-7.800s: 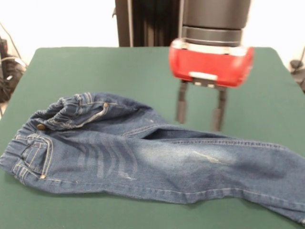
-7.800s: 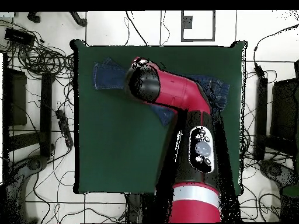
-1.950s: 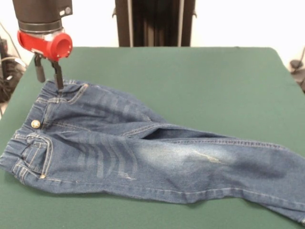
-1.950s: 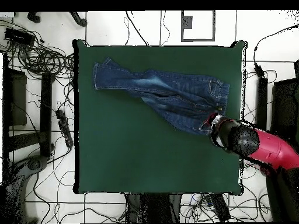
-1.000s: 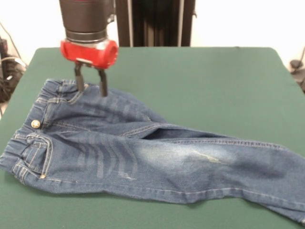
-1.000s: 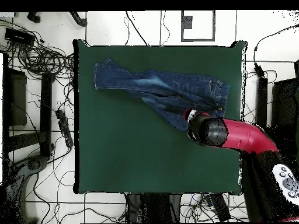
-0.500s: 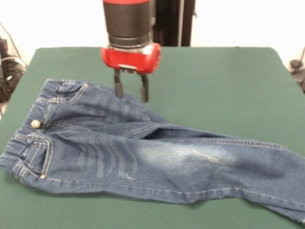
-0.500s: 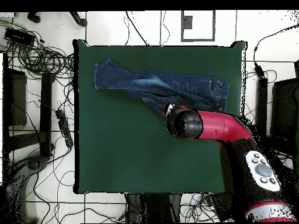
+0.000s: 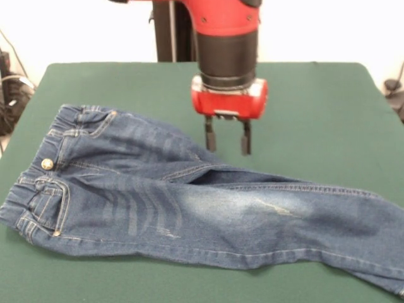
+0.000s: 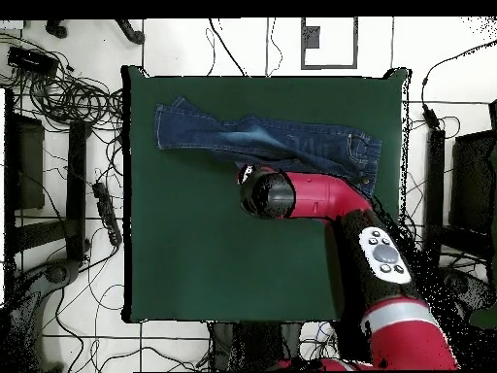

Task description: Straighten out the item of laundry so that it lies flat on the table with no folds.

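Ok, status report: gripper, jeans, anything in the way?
Gripper open, empty, above the crotch. Jeans spread on the table, waistband flat, one leg partly tucked under the other. Nothing in the way.

Faded blue denim jeans [image 9: 189, 202] lie on the table [image 9: 315, 107], matt green felt-like cloth.

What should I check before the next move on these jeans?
1. Gripper empty, jaws apart: ok.
2. Gripper clear of the jeans, hovering behind the crotch: ok.
3. Waistband spread out: ok.
4. Legs separated and flat: not ok; one leg lies over the other.
5. Jeans fully on the table: cannot tell; the leg ends leave the front view, and the overhead view shows them near the edge.
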Robot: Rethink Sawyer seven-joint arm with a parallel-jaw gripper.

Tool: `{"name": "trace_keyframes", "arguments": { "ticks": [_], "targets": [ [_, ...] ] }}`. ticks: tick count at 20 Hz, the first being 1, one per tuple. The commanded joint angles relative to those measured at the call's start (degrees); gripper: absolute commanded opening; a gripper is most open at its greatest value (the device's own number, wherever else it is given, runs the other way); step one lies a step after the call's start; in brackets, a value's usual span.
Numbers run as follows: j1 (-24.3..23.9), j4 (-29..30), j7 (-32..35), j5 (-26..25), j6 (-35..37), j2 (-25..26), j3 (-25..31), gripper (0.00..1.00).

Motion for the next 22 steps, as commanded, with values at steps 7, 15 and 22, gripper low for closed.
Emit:
{"name": "trace_keyframes", "arguments": {
  "ticks": [7,15,22],
  "targets": [
    [7.15,-9.77,12.91,6.22,-10.06,16.51,-4.07,1.00],
    [8.25,-12.81,11.30,8.62,-11.58,19.31,-6.45,1.00],
    [8.64,-13.15,10.22,9.46,-14.20,19.87,-7.48,1.00]
  ]
}}
